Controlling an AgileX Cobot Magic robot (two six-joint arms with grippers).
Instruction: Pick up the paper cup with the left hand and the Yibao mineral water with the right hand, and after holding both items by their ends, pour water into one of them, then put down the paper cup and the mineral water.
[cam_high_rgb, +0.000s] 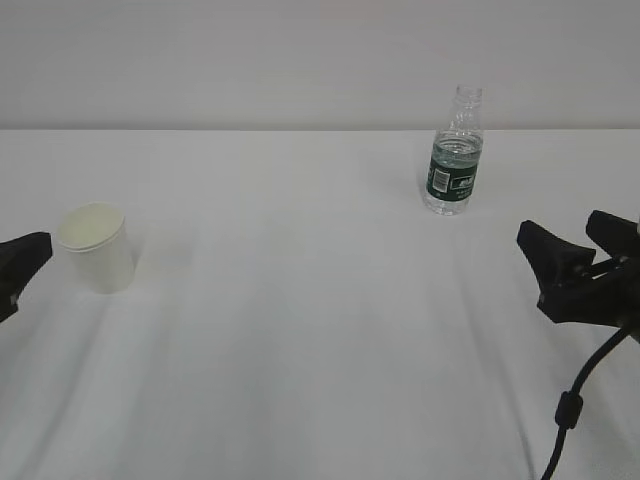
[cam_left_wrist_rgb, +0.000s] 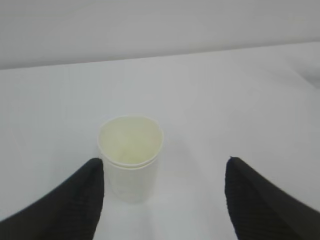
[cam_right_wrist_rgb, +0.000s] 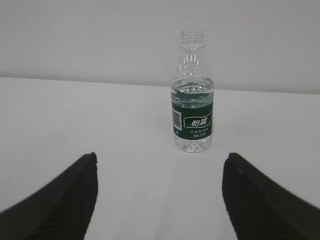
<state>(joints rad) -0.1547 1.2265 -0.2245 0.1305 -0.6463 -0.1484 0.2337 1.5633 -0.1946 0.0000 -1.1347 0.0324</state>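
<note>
The white paper cup (cam_high_rgb: 95, 246) stands upright on the left of the table, its cream inside showing. My left gripper (cam_high_rgb: 12, 276) hovers just left of it, open. In the left wrist view the cup (cam_left_wrist_rgb: 130, 159) sits a little ahead of the open left gripper (cam_left_wrist_rgb: 163, 166), close to the left finger and apart from both. The uncapped Yibao mineral water bottle (cam_high_rgb: 455, 155), clear with a dark green label, stands upright at the back right. My right gripper (cam_high_rgb: 566, 236) is open, nearer the camera than the bottle. In the right wrist view the bottle (cam_right_wrist_rgb: 193, 110) stands well ahead of the empty right gripper (cam_right_wrist_rgb: 160, 161).
A white cloth-covered table (cam_high_rgb: 300, 330) runs back to a pale wall (cam_high_rgb: 250, 60). A black cable (cam_high_rgb: 568, 410) hangs from the right arm at the lower right corner.
</note>
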